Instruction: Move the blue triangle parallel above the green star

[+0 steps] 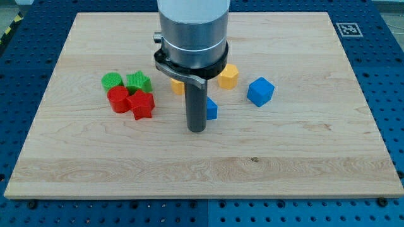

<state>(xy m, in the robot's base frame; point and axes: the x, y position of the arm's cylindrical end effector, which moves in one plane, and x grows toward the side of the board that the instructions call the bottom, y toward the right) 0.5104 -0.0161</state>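
The blue triangle [211,109] lies near the board's middle, mostly hidden behind my rod. My tip [197,129] rests on the board just left of and below it, touching or almost touching it. The green star [137,82] sits at the view's left in a tight cluster, well to the left of my tip and clearly higher.
A green cylinder [112,81], red cylinder [117,99] and red star [141,104] crowd the green star. A yellow block [177,86] is partly hidden behind my arm; a yellow hexagon [228,76] and blue cube [260,91] lie at right. The wooden board [315,164] has blue table around it.
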